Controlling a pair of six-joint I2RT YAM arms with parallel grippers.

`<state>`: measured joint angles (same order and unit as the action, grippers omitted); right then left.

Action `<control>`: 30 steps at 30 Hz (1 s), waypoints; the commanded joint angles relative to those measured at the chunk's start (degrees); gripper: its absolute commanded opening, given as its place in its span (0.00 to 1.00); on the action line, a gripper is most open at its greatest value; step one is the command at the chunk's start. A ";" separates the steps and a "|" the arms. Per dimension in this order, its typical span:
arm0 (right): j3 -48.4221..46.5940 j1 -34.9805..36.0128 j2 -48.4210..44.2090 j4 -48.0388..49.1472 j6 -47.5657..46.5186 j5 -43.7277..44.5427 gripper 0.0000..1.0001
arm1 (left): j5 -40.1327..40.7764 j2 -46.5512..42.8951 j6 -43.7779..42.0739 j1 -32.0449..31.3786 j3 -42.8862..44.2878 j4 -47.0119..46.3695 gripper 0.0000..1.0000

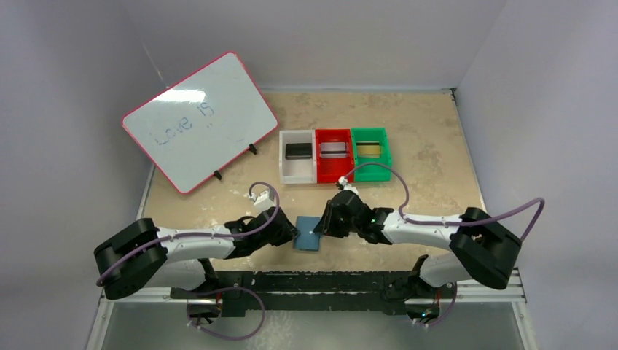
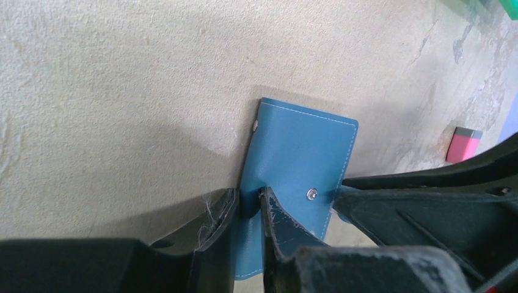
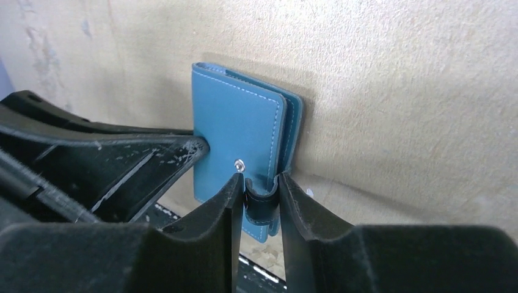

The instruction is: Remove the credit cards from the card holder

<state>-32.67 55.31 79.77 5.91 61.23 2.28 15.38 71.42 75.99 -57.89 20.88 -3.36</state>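
The closing tab [image 3: 259, 204] is pinched between the right jaws, and the opposite edge of the slate-blue card holder [image 3: 238, 128] is nipped between the left jaws. The holder is seen flat and folded shut on the bench [image 3: 397, 91], near its front edge between both arms. A black card [image 1: 297, 151], silvery card [image 1: 333, 149] and gold card [image 1: 369, 149] are seen in the white bin [image 1: 286, 175], red bin [image 1: 334, 175] and green bin [image 1: 370, 173] behind, so removal is judged largely done. Whether any card is left inside cannot be told.
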 commanded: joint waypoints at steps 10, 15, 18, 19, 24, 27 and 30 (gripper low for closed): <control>-3.59 -0.46 -6.42 -8.03 -1.41 3.40 0.56 | 2.39 0.75 -2.72 -0.19 0.83 7.73 0.15; -6.60 -0.39 -5.99 -7.83 -4.20 3.05 0.64 | 2.64 0.16 -2.86 -0.21 1.52 8.12 0.16; -8.80 -0.31 -4.27 -9.69 -5.41 2.81 0.73 | 2.81 -0.02 -2.74 -0.17 1.61 8.04 0.16; -9.37 -0.35 -3.62 -10.25 -5.55 2.77 0.74 | 2.82 0.02 -2.88 -0.20 1.67 8.06 0.16; -13.96 0.10 3.01 -14.60 -6.84 2.00 0.68 | 2.82 -0.35 -3.12 -0.17 1.80 8.65 0.16; -16.55 2.69 5.22 -18.50 -4.31 6.25 0.64 | 2.62 -0.73 -2.63 -0.16 1.62 8.31 0.16; -18.77 4.51 7.29 -21.29 -2.66 8.13 0.64 | 2.81 -1.28 -2.19 -0.20 1.86 8.65 0.16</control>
<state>-47.09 57.41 85.97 -9.45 56.66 6.11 15.97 70.81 75.42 -57.89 22.39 0.05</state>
